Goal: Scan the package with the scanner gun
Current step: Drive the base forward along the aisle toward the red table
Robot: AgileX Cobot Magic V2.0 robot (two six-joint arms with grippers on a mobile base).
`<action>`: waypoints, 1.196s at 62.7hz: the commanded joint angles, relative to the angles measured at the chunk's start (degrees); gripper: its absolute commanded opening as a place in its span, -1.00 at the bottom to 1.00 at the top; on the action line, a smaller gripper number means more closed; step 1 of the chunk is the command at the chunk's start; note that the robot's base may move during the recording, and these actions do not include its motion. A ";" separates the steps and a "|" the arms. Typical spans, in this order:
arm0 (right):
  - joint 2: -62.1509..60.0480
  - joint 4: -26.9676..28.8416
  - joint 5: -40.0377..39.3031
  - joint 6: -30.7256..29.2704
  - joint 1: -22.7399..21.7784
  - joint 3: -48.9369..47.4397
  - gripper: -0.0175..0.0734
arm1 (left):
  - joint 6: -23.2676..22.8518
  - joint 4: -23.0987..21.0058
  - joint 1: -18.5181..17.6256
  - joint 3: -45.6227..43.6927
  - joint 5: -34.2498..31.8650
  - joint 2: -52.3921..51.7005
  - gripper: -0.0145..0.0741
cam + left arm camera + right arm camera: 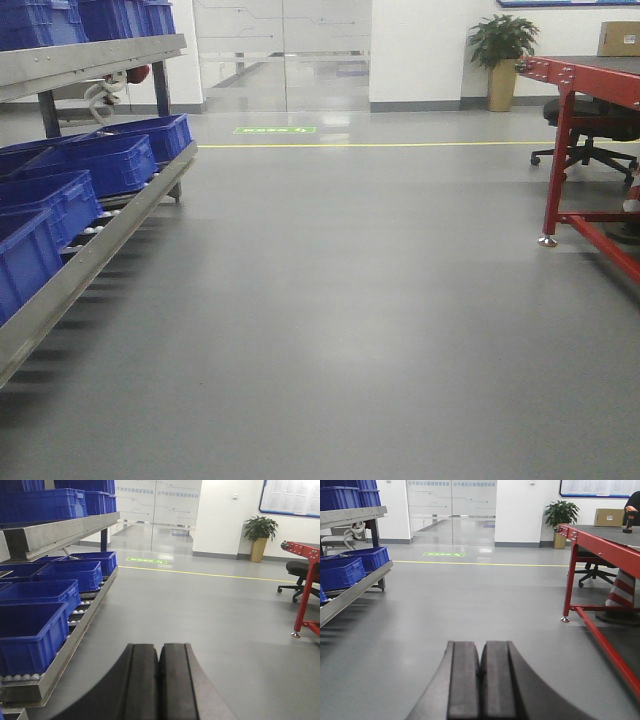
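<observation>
Nearest the lens, the right gripper [480, 652] shows two matte black rubber pads pressed flat together with nothing between them. The left gripper [159, 652] looks the same, pads meeting and empty. Under both runs a smooth grey floor with a dull sheen. On the left a steel roller rack [70, 647] carries glossy blue plastic bins [30, 630], near the left arm. On the right stands a red-painted steel table [600, 536] with a dark flat top, closer to the right arm. At its far end sits the package [608, 517], a plain brown cardboard box with its long side lying across the view; its label is too small to make out. Just right of it the scanner gun [628, 517] stands upright, black with orange, small and blurred. Both lie ahead and well to the right of the claws, so I judge the right arm the nearer one, though neither looks within reach from here.
</observation>
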 commanded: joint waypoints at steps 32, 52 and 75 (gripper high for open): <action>-0.18 -0.07 -0.92 -0.21 -0.09 0.00 -0.98 | 0.26 -0.13 -0.28 -0.17 -0.86 -0.19 -0.92; -0.18 -0.07 -0.92 -0.21 -0.09 0.00 -0.98 | 0.26 -0.13 -0.28 -0.17 -0.86 -0.19 -0.92; -0.18 -0.07 -0.92 -0.21 -0.09 0.00 -0.98 | 0.26 -0.13 -0.28 -0.17 -0.86 -0.19 -0.92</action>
